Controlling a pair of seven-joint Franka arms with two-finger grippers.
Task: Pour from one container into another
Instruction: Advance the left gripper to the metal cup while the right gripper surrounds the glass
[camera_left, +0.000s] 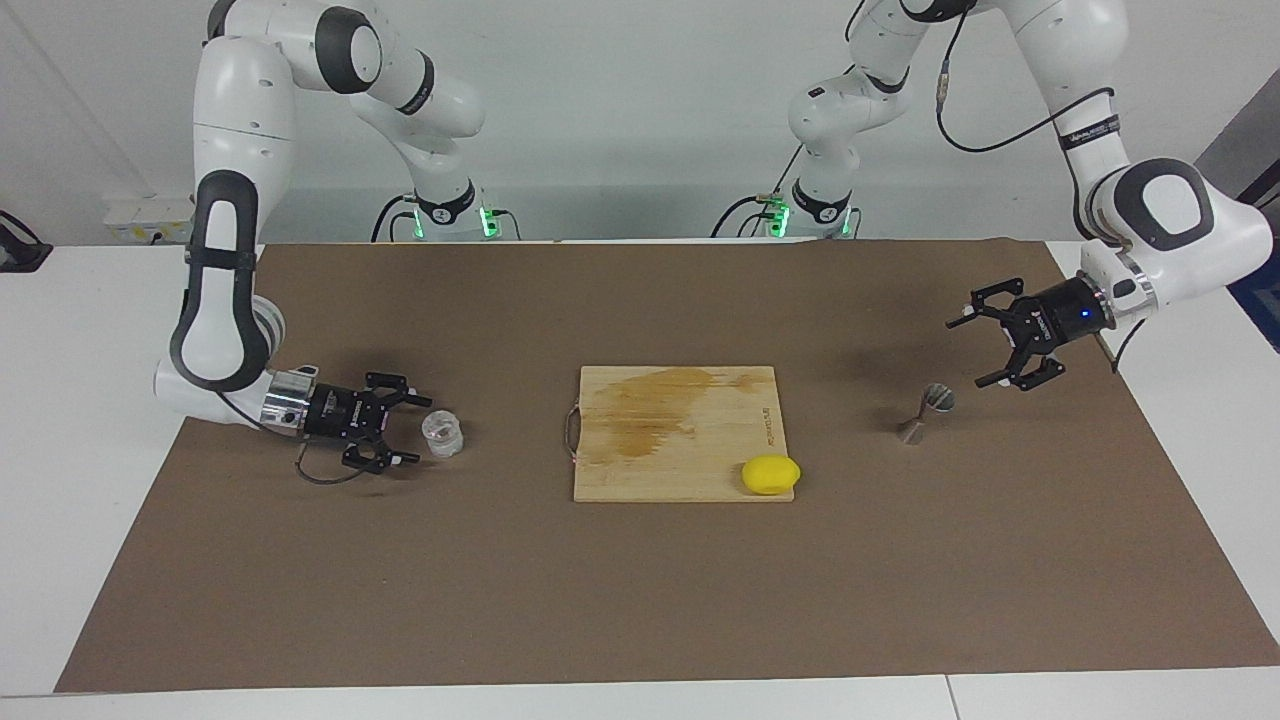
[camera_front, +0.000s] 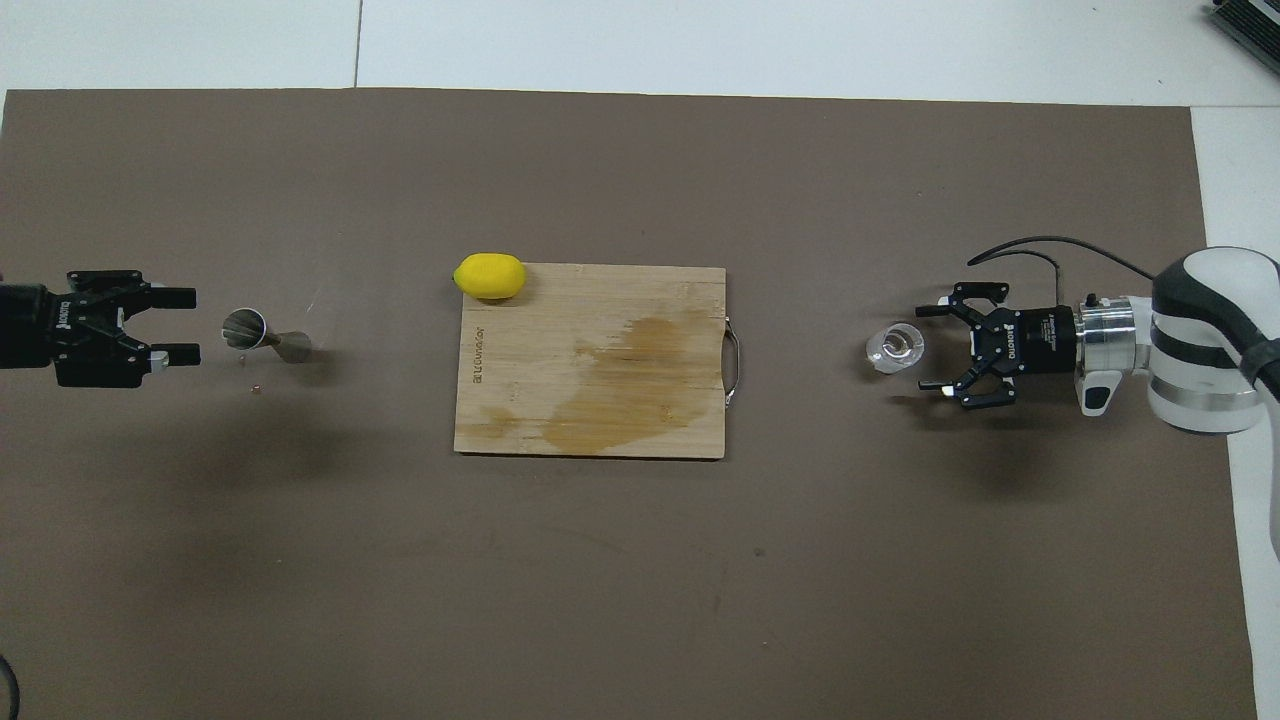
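Right gripper: low over the brown mat at the right arm's end of the table, lying level, fingers spread apart, tips just beside the glass cup and not around it; nothing held. In the overhead view the right gripper points at the cup from the table's end.

Left gripper: raised over the mat at the left arm's end, fingers spread apart, nothing held, aimed toward the metal jigger and clear of it. Overhead, the left gripper sits just beside the jigger, no contact.

Glass cup: small, clear, squat, upright on the mat, between the right gripper and the cutting board. Contents cannot be made out.

Metal jigger: silver-grey, hourglass-shaped, standing on the mat, between the board and the left gripper.

Cutting board: wooden, rectangular, mid-table between cup and jigger, dark stain across its face, metal handle on the edge toward the cup.

Lemon: yellow, on the board's corner farthest from the robots, toward the jigger's end; seen overhead overlapping the board's edge.

Mat: brown, covering most of the white table.
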